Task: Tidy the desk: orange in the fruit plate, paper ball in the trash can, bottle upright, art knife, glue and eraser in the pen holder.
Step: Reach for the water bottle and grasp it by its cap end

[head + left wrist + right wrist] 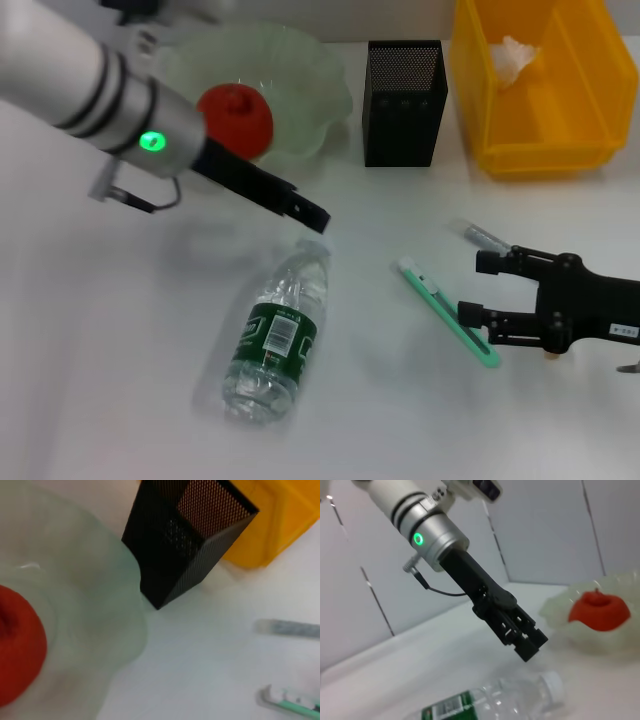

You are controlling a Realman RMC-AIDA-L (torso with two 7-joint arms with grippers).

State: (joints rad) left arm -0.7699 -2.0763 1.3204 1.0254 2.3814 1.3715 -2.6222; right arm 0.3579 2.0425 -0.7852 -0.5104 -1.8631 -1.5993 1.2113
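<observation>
Lying on its side at the lower centre of the head view is one bottle (276, 346), clear plastic with a green label and a white cap. One orange (237, 118) sits in the pale fruit plate (318, 85) at upper left. One pen holder (404, 102), one yellow trash can (545, 130), one green art knife (447, 311). The left gripper (312, 218) hangs just above the cap, fingers apart. The right gripper (482, 287) is spread, empty, beside the knife.
</observation>
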